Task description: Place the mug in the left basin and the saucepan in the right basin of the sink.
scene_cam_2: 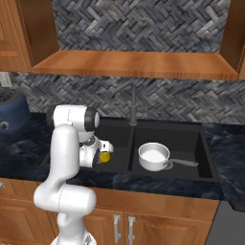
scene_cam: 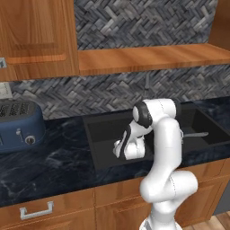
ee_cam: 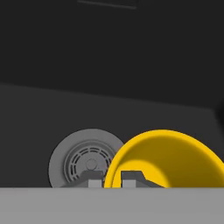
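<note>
Over the left basin (scene_cam: 101, 134), in the left base view, the arm bent down into the sink (scene_cam: 211, 134), the saucepan's handle (scene_cam: 195, 134) showing at 3 o'clock.

From the right base view, the saucepan (scene_cam_2: 154, 156) already sat in the right basin (scene_cam_2: 191, 139), while the mug (scene_cam_2: 104, 156) hung at the gripper (scene_cam_2: 101, 154), low enough for a gentle release.

Through the hand view, the fingers (ee_cam: 94, 183) straddled the mug's rim (ee_cam: 131, 151), apparently clenched on it, with the drain (ee_cam: 83, 162) at 7 o'clock.

The arm (scene_cam_2: 64, 158) is glossy white, built of rounded tubular segments with dark bands at its joints. Its gripper (ee_cam: 113, 180) ends in two small dark fingertips.
</note>
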